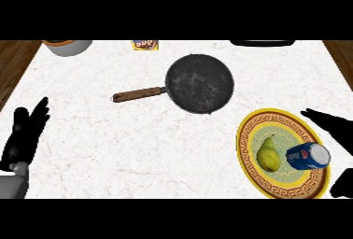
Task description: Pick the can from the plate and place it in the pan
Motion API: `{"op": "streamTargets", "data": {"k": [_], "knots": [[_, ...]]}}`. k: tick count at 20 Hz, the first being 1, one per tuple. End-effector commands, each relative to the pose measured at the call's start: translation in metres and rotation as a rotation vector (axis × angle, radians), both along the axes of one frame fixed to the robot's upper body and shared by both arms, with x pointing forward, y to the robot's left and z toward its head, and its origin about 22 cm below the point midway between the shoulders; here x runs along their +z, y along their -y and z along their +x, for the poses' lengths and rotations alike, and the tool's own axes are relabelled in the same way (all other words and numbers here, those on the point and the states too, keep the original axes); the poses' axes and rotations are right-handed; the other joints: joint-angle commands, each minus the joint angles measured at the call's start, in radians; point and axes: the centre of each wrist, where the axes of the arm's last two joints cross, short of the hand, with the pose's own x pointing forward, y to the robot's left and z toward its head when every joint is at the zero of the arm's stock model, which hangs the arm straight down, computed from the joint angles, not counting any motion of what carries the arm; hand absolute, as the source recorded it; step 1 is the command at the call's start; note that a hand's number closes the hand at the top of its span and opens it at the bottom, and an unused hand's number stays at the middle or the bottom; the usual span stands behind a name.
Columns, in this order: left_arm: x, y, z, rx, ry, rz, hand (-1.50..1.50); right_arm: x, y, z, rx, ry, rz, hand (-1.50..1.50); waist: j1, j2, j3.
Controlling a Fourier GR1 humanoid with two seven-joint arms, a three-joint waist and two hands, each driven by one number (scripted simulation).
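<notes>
Reaching for the can, not yet gripped.
My right hand is open just beside the can on the plate; next I must close around it, then carry it far-left to the pan.

Before me, a white marbled counter with wood showing past both its sides. A yellow-green pear stands on patterned yellow crockery. At the far edge: a grey bowl with an orange inside, a small yellow packet, a black object cut off.
</notes>
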Motion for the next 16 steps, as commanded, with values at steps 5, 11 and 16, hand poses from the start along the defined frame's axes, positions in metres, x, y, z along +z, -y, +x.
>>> {"op": "streamTargets", "data": {"k": [5, 11, 16], "knots": [[-0.002, 0.020, 0.003, -0.006, 0.008, -0.007, 0.00, -0.034, -0.012, 0.001, 0.022, -0.027, -0.005, -1.50, -0.001, 0.000, 0.000], [0.004, 0.007, 0.003, -0.008, 0.023, -0.001, 0.00, -0.057, -0.003, 0.016, 0.020, -0.010, -0.001, -1.50, 0.005, 0.001, 0.000], [-0.015, -0.001, -0.004, -0.005, 0.001, 0.004, 0.00, -0.057, 0.005, 0.016, 0.005, -0.035, -0.005, -1.50, 0.000, 0.000, 0.000]]}}
